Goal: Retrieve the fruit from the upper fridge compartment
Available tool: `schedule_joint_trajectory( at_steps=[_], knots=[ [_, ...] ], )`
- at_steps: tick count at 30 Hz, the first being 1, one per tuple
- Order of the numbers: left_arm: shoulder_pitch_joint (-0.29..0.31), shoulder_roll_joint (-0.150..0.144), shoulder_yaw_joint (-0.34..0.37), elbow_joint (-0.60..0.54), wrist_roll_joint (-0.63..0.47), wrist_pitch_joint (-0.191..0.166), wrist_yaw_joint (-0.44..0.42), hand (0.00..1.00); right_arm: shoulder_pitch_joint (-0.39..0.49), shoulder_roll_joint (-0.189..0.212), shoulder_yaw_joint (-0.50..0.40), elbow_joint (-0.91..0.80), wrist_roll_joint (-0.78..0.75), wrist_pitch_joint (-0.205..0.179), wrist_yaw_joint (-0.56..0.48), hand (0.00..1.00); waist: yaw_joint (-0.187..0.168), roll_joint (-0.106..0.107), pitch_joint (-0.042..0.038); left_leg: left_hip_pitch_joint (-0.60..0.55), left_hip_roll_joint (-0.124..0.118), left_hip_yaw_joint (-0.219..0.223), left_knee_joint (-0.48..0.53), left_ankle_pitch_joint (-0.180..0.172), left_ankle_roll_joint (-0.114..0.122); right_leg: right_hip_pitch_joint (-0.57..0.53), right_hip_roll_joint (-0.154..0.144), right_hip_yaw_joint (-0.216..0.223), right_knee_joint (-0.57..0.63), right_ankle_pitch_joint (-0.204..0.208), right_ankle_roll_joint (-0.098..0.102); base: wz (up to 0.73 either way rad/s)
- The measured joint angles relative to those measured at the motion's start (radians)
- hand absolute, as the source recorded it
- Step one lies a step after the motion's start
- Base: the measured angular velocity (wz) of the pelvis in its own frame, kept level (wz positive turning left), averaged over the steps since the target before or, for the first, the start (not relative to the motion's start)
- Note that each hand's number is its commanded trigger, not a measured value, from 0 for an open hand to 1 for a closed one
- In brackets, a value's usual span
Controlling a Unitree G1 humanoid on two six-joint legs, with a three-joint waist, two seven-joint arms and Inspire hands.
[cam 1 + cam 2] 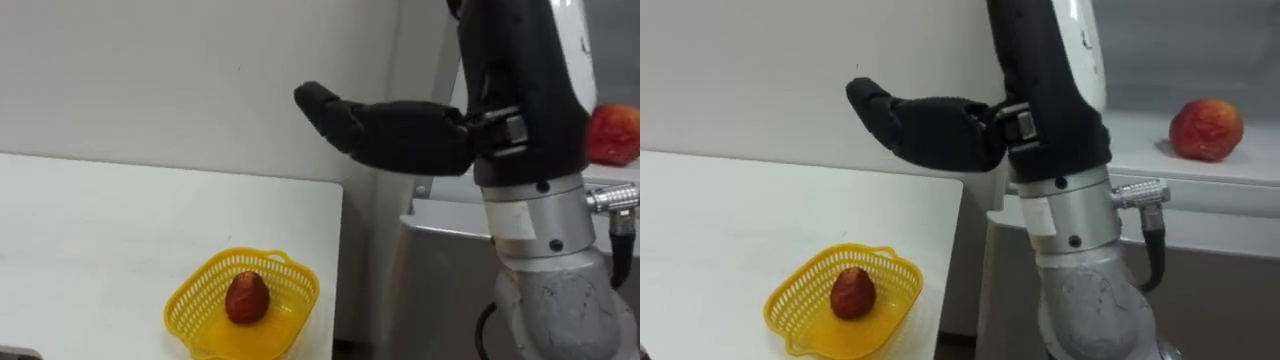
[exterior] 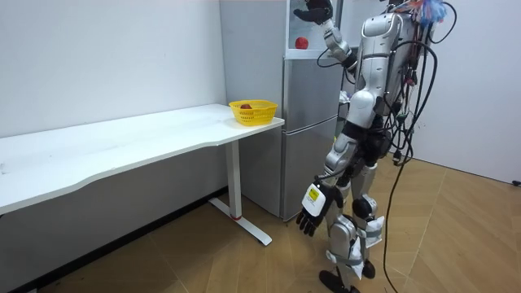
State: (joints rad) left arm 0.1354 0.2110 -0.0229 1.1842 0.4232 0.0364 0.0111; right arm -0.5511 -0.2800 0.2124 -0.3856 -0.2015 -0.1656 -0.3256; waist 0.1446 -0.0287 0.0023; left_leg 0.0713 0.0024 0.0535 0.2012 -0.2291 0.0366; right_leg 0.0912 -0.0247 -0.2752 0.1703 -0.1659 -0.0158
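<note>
The red apple sat on the upper fridge shelf at the frame's right edge, well apart from the right hand, which stretched flat and empty toward centre-left. I'd guess it firm, smooth, light and apt to roll, so best cupped round its middle. Its far side was hidden. The left hand hung relaxed, low in the room view. Another red fruit lay in the yellow basket.

Plain white wall behind a long white table with a curved front edge and a white leg near its end at the room view's right. Tall grey fridge just beside that end. Light brown wooden floor below, evenly lit.
</note>
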Motion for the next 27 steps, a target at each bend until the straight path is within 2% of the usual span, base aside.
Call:
schedule_joint_trajectory(
  at_steps=[4, 6, 12, 16, 17, 20, 23, 27],
  knots=[
    [-0.003, -0.002, 0.000, 0.026, 0.000, -0.001, 0.006, 0.00, 0.020, 0.000, -0.056, -0.017, -0.002, -0.016, -0.053, 0.00, -0.009, 0.004, 0.0028, 0.012, 0.002, 0.016, -0.005, 0.000, 0.000, 0.002, 0.001, 0.003, 0.000, 0.000, 0.000, -0.11],
    [-0.002, -0.002, 0.000, 0.028, 0.001, -0.001, 0.010, 0.00, 0.022, 0.000, -0.093, -0.034, -0.011, -0.022, -0.069, 0.00, -0.031, 0.005, 0.0029, 0.012, 0.002, 0.018, -0.006, 0.000, 0.000, 0.001, 0.001, 0.009, 0.000, 0.000, 0.000, -0.04],
    [0.014, -0.003, 0.000, 0.027, 0.001, -0.001, 0.025, 0.00, 0.025, -0.005, -0.158, -0.052, -0.022, -0.030, -0.131, 0.00, -0.058, -0.001, -0.0009, 0.015, 0.002, 0.029, -0.010, 0.000, 0.000, -0.005, 0.003, 0.026, 0.001, 0.000, 0.000, -0.07],
    [0.014, -0.003, -0.001, 0.027, 0.001, -0.001, 0.025, 0.00, 0.049, -0.030, -0.170, -0.053, -0.023, -0.033, -0.178, 0.00, -0.068, -0.003, -0.0006, 0.038, 0.003, 0.030, -0.012, 0.000, 0.000, 0.013, 0.004, 0.033, 0.000, 0.000, 0.000, -0.04],
    [0.015, -0.003, -0.001, 0.025, 0.001, 0.000, 0.025, 0.00, 0.055, -0.037, -0.179, -0.052, -0.033, -0.033, -0.185, 0.00, -0.082, -0.006, 0.0016, 0.041, 0.004, 0.028, -0.014, 0.000, 0.000, 0.016, 0.006, 0.036, -0.001, 0.000, 0.000, 0.00],
    [0.016, -0.003, -0.001, 0.023, 0.002, 0.002, 0.025, 0.00, 0.062, -0.049, -0.222, -0.044, -0.025, -0.032, -0.198, 0.00, -0.094, -0.010, 0.0038, 0.040, 0.004, 0.026, -0.018, 0.000, 0.000, 0.016, 0.009, 0.036, 0.000, 0.000, 0.000, 0.00],
    [0.031, -0.003, -0.001, 0.020, 0.002, 0.003, 0.025, 0.00, 0.062, -0.074, -0.265, -0.004, -0.012, -0.028, -0.214, 0.00, -0.112, -0.016, 0.0005, 0.042, 0.004, 0.027, -0.018, 0.000, 0.000, 0.017, 0.009, 0.040, 0.001, 0.000, 0.000, 0.00],
    [0.034, -0.003, 0.000, 0.017, 0.003, 0.004, 0.021, 0.00, 0.063, -0.079, -0.287, 0.023, -0.001, -0.028, -0.233, 0.00, -0.119, -0.019, -0.0012, 0.044, 0.003, 0.029, -0.018, 0.000, 0.000, 0.015, 0.012, 0.052, 0.002, 0.000, 0.000, -0.04]
  ],
)
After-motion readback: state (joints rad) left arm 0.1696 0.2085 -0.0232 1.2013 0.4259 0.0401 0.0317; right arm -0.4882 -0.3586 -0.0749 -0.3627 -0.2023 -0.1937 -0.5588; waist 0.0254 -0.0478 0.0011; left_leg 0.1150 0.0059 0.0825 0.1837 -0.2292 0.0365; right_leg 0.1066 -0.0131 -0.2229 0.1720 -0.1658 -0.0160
